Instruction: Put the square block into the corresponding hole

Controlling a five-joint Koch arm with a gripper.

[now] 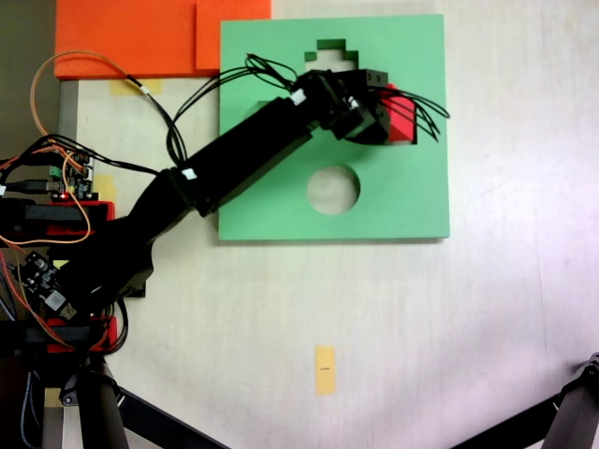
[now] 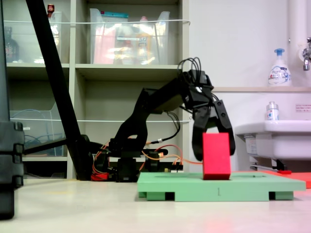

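A pale table (image 1: 468, 318) carries the flat green foam board (image 1: 412, 187) near its far edge, beside orange foam sheets (image 1: 131, 37) at the far left corner as seen from above. Behind the arm stand shelves with clear bins (image 2: 126, 39), and a sink (image 2: 277, 133) with a soap bottle (image 2: 278, 68) sits to the right in the side view. A yellow tape strip (image 1: 325, 369) lies near the table's near edge. The gripper (image 2: 214, 154) straddles the red square block (image 2: 216, 155) — fingers closed on it — while the block stands upright at the board's right side, in the square hole; the octagonal cutout (image 1: 333, 190) lies just beside.
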